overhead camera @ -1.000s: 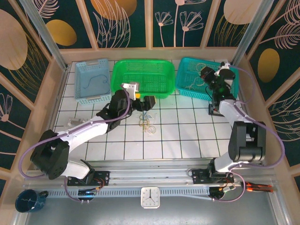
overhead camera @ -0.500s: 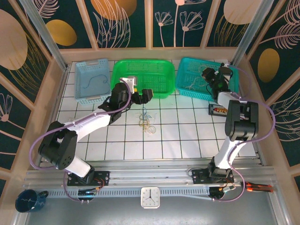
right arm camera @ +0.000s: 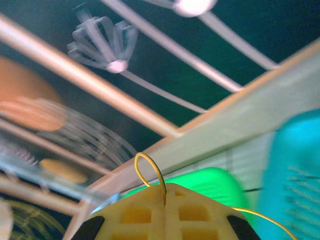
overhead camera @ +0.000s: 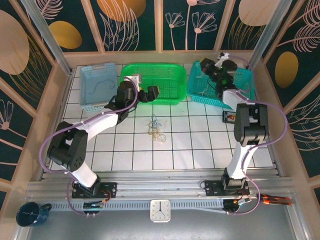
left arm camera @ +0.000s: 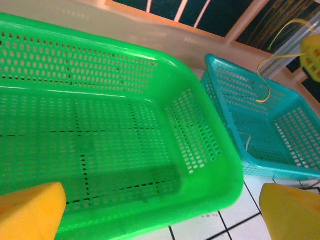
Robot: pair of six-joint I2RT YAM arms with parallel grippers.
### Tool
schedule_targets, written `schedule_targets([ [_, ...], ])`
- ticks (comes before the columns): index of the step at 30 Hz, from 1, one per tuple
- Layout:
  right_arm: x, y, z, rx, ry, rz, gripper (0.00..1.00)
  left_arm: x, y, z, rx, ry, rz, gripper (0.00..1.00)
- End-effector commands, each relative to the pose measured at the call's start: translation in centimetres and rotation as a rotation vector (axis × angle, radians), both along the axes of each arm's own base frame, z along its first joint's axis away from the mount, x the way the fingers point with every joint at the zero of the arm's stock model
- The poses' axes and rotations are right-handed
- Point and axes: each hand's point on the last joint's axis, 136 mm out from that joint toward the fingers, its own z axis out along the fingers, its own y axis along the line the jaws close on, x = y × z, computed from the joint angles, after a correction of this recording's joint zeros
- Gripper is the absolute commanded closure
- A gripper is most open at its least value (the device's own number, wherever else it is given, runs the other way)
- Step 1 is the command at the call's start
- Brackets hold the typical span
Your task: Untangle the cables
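The left gripper (overhead camera: 146, 94) hangs spread wide at the green basket's (overhead camera: 165, 75) near rim. The right gripper (overhead camera: 207, 69), pressed together, pinches 1 tan-gold cable (right arm camera: 150, 167) above the teal basket (overhead camera: 245, 82). Some other cables (overhead camera: 157, 130) lie tangled on the white tiles (overhead camera: 200, 145).

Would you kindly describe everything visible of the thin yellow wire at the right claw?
The yellow wire is thin, smooth-looking and springy. The shut right claw pinches it. A small loop arches above the claw and a strand trails sideways. Seen from the left wrist, it curls down over the teal basket, its end seemingly hanging free.
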Motion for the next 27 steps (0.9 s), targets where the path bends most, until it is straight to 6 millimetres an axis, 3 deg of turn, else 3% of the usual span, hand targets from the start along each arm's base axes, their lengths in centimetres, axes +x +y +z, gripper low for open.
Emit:
schedule_targets([
  [1, -0.9, 5.8, 1.0, 0.026, -0.056, 0.171, 1.0, 1.5, 0.3, 2.0, -0.047, -0.046, 0.027, 0.01],
  [6, -2.0, 11.7, -0.1, 0.061, -0.054, 0.327, 1.0, 2.6, 2.2, 1.9, -0.087, -0.027, 0.097, 0.01],
  [11, -2.6, 14.7, -1.9, 0.052, -0.047, 0.388, 1.0, 3.2, 4.0, 2.0, -0.141, -0.007, 0.144, 0.01],
  [13, -2.5, 15.4, -2.7, 0.049, -0.033, 0.401, 0.99, 3.1, 4.0, 2.1, -0.146, -0.012, 0.134, 0.01],
  [15, -2.4, 16.1, -3.6, 0.041, -0.009, 0.404, 0.91, 2.9, 3.4, 2.0, -0.151, -0.007, 0.098, 0.01],
  [17, -2.3, 16.6, -4.5, 0.02, 0.01, 0.402, 0.71, 3.0, 3.0, 1.7, -0.157, 0.012, 0.077, 0.01],
  [20, -2.2, 17.2, -4.9, -0.01, 0.027, 0.398, 0.53, 3.0, 2.2, 1.9, -0.163, 0.037, 0.035, 0.01],
  [22, -2.0, 17.1, -4.3, -0.024, 0.024, 0.387, 0.49, 2.8, 1.8, 2.4, -0.172, 0.032, 0.009, 0.01],
  [27, -1.8, 16.0, -1.5, -0.069, -0.007, 0.341, 0.48, 3.1, 1.1, 3.4, -0.148, 0.003, -0.038, 0.01],
])
